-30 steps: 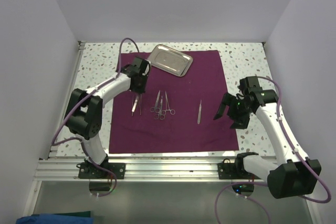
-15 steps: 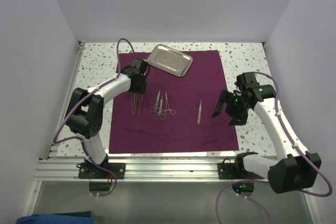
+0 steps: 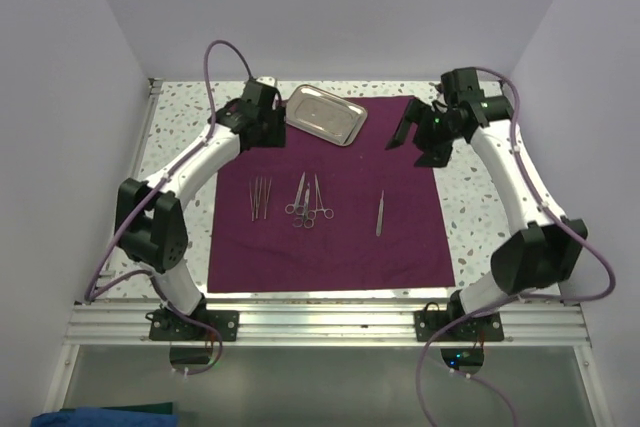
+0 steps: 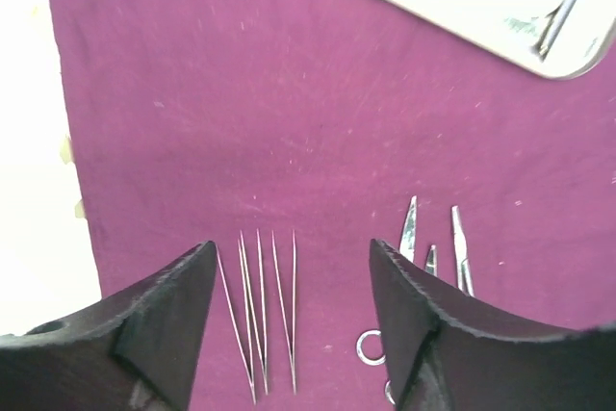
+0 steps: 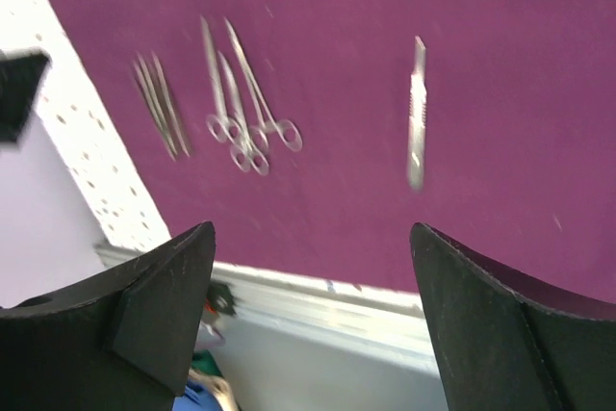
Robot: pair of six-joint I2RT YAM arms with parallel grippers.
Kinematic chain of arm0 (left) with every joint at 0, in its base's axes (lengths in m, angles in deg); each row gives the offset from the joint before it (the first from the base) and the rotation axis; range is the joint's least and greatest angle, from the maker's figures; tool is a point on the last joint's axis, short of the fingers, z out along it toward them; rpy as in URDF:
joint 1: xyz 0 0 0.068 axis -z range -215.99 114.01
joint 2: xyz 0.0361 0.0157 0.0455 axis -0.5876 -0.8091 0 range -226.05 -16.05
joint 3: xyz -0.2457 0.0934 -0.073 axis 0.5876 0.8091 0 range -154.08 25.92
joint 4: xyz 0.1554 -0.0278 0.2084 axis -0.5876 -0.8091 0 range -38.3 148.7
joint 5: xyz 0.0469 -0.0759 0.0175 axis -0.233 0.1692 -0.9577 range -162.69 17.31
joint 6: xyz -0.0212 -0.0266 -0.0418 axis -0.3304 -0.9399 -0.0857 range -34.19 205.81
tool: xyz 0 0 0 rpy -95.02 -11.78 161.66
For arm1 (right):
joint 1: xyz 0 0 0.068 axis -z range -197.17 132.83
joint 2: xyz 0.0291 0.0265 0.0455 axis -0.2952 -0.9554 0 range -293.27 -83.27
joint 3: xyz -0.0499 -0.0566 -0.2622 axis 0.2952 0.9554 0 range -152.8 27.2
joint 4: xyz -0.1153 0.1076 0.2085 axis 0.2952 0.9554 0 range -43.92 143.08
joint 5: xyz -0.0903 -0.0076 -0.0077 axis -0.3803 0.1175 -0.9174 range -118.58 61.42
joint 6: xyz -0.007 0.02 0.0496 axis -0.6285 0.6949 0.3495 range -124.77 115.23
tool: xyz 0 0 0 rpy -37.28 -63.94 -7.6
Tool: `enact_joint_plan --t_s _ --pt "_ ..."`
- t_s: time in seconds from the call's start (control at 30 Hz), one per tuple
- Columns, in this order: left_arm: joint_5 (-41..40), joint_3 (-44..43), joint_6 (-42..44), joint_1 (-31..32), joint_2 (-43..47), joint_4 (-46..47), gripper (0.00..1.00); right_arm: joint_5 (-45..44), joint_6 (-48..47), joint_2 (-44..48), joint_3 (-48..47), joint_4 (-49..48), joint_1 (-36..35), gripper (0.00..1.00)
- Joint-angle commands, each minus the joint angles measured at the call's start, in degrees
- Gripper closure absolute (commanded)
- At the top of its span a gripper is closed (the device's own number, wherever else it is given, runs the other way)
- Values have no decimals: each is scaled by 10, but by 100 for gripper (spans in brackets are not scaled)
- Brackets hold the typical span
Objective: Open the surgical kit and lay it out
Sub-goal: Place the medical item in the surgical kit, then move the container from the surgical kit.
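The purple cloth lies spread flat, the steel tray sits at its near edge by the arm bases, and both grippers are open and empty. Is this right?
Not quite: the steel tray sits at the far edge of the purple cloth, not the near one, as the top external view shows. The rest is right.

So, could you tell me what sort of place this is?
Probably a robotics lab test cell: plain white walls box in a speckled table, two arms bolted to an aluminium rail, surgical instruments on a plum cloth.
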State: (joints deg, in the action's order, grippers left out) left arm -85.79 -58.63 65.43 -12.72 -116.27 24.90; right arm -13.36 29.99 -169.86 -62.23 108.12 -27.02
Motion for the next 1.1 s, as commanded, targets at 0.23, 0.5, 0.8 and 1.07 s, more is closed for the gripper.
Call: enact_joint_plan --t_s 0.23,0.5,0.8,1.07 --pt "78 -159 5 -82 -170 46 33 -40 20 -251 -262 -13 -73 24" --pt "118 -406 -41 -92 -387 70 38 -66 32 -192 -129 -34 -77 45" --pt "114 -441 -74 -90 -458 132 39 -85 4 -125 -16 -20 -76 45" --pt "48 -481 -22 -65 -487 92 57 -68 -21 -150 -43 -10 -73 45"
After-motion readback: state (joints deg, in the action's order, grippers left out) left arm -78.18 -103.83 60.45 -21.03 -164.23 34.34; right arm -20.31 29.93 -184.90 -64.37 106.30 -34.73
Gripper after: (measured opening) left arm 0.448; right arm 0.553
